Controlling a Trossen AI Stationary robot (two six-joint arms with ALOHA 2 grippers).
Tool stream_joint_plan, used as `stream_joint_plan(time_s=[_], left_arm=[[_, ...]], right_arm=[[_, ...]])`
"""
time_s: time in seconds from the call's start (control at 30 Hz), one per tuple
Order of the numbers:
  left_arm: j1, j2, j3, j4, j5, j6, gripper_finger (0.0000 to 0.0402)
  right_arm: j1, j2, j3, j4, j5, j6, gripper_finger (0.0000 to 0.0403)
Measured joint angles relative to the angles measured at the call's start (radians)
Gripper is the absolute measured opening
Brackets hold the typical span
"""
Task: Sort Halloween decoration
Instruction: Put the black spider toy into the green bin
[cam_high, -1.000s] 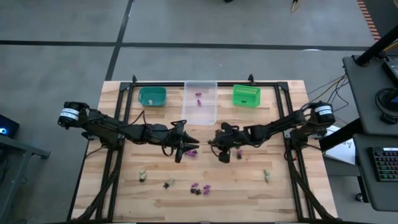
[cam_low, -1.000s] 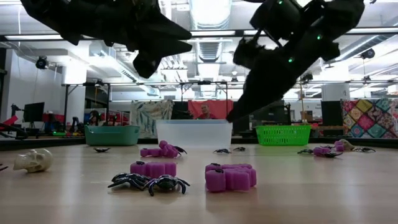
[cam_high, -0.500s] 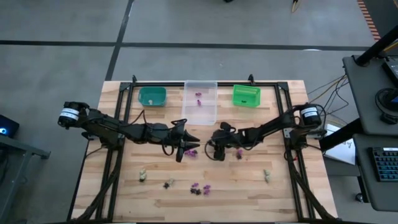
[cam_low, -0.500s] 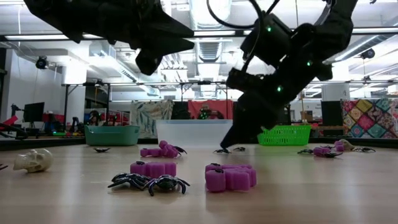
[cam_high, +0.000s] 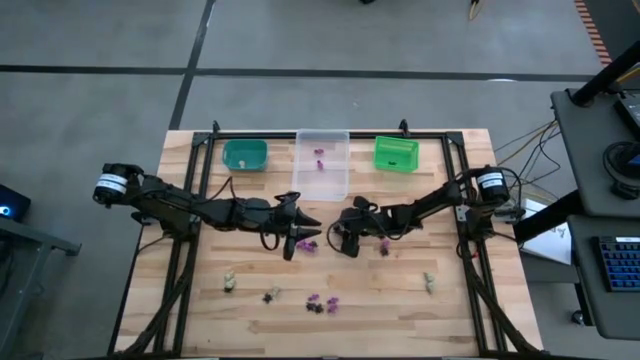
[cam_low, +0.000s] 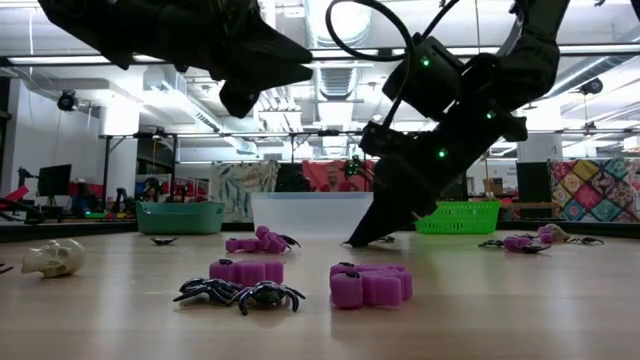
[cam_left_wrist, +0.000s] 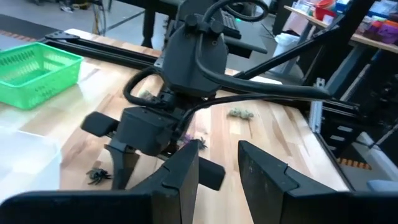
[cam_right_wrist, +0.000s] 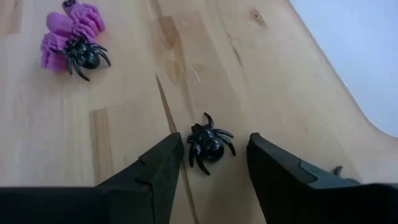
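A small black spider (cam_right_wrist: 210, 144) lies on the wooden table just in front of the clear bin. My right gripper (cam_right_wrist: 214, 143) (cam_high: 345, 241) is open and low over the table, one finger on either side of that spider and apart from it. In the low view its fingertips (cam_low: 358, 238) reach down close to the tabletop. My left gripper (cam_high: 300, 234) (cam_left_wrist: 219, 165) hovers open above the table centre, facing the right one, with nothing between its fingers. A purple trinket with another black spider on it (cam_right_wrist: 71, 37) lies nearby.
The teal bin (cam_high: 245, 155), the clear bin (cam_high: 322, 170) and the green bin (cam_high: 396, 153) stand along the far edge. Loose trinkets lie near the front: a beige skull (cam_low: 55, 258), purple pieces (cam_low: 370, 285), black spiders (cam_low: 240, 293), and a beige one (cam_high: 428, 283).
My right gripper has sunk from above the table down to the tabletop and shifted a little toward the table's left edge, ending around the black spider. The trinkets have stayed where they were.
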Motion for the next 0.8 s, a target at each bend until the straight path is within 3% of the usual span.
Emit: stream_joint_plan(time_s=[0.5, 0.8], left_arm=[[0.0, 0.001, 0.0, 0.02, -0.036, 0.016, 0.0096], [0.0, 0.001, 0.0, 0.02, -0.038, 0.016, 0.0096]], right_arm=[[-0.015, 0.002, 0.0, 0.035, -0.018, 0.007, 0.0063], [-0.016, -0.056, -0.004, 0.017, -0.019, 0.008, 0.0038]])
